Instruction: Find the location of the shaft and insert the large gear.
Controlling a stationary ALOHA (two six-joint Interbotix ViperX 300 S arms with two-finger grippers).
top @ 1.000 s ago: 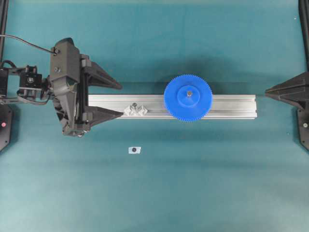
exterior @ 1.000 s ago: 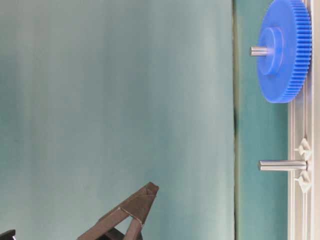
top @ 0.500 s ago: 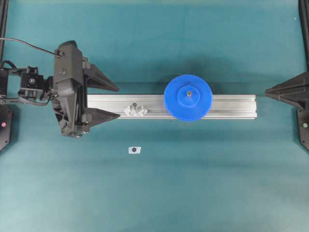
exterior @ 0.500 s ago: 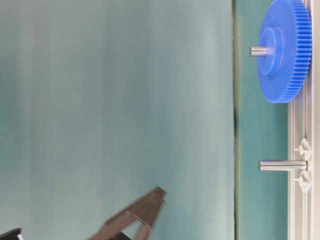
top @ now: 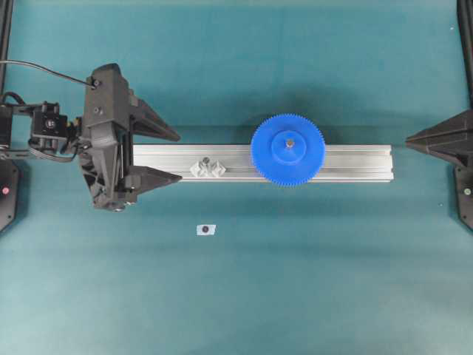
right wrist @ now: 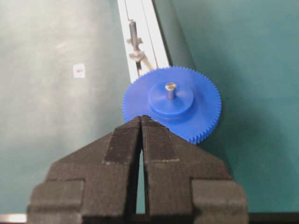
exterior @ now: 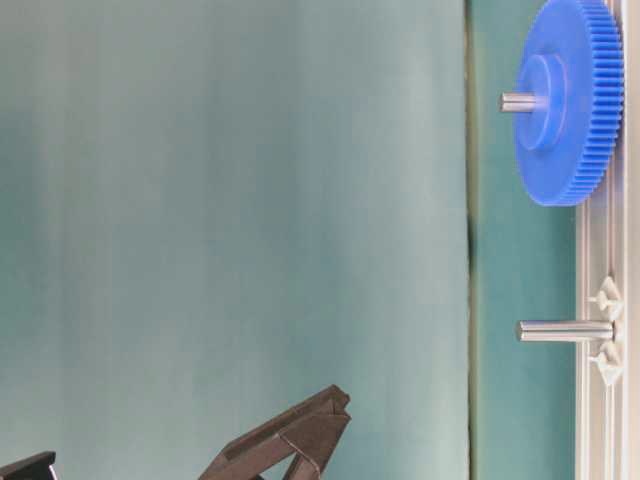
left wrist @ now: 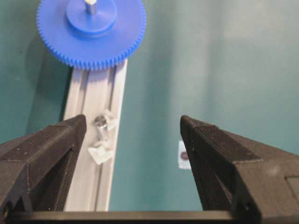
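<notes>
Sitting on rail, large gear (top: pixel 287 149) well apart from left end effector (top: pixel 176 157)

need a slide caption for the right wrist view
Shut right gripper facing blue gear seated on its pin.

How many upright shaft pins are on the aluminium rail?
2. One shaft pokes through the large gear hub; the other shaft stands bare between clear brackets nearer the rail's left end.

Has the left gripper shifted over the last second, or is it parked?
Yes. In the overhead view the left gripper has drawn slightly left, its lower fingertip now short of the bare shaft's brackets on the aluminium rail. It is open and empty.
</notes>
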